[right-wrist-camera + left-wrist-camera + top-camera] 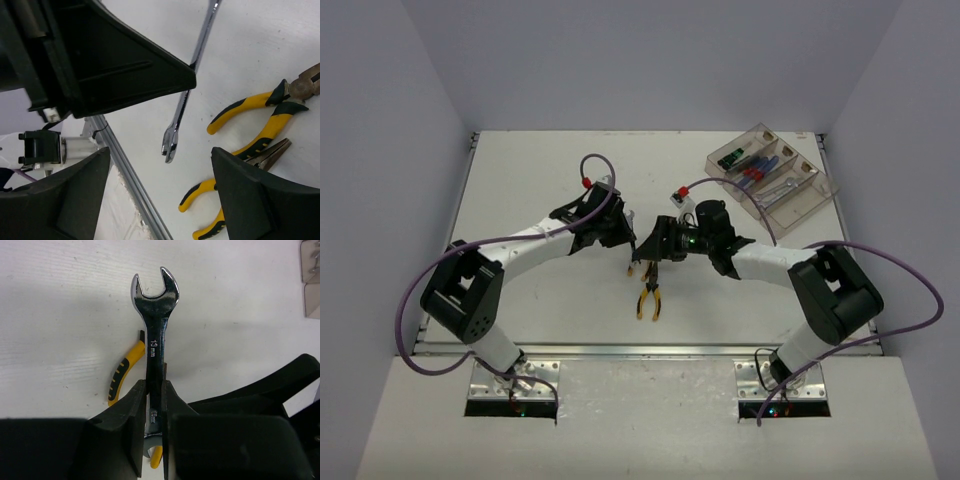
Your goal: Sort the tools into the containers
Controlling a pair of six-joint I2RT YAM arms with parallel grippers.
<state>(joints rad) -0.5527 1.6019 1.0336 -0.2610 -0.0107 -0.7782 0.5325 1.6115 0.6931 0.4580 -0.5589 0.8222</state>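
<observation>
Left hand (154, 390): clamped on the shank of a silver wrench (154, 315), one black finger on each narrow edge.
Silver wrench: its open-jaw end sticks out beyond the fingertips; a size stamp shows on the shank (the other end pokes out behind the fingers). It is held off the white tabletop (540, 300).
Right hand (160, 152): spread wide and holding nothing. In its own wrist view the wrench's lower end shows between the two fingers; I cannot tell whether it touches either one.
Two hands together: they meet tip to tip near the middle of the tabletop, seen from above.
Blunt-nose pliers (270, 105): yellow-and-black handles, lying flat on the tabletop below the hands.
Needle-nose pliers (197, 192): same colours, just beside the first pair (part of it is hidden by a right finger).
Pliers from above: both lie close together just on the near side of the hands, well apart from the tray.
Tray (820, 205): clear bins joined side by side, set at an angle at the far right corner.
Tray contents: black-and-green screwdrivers (732, 158) in the end bin, blue-and-red screwdrivers (752, 172) in the next, and a second wrench (775, 190) in the one after.
</observation>
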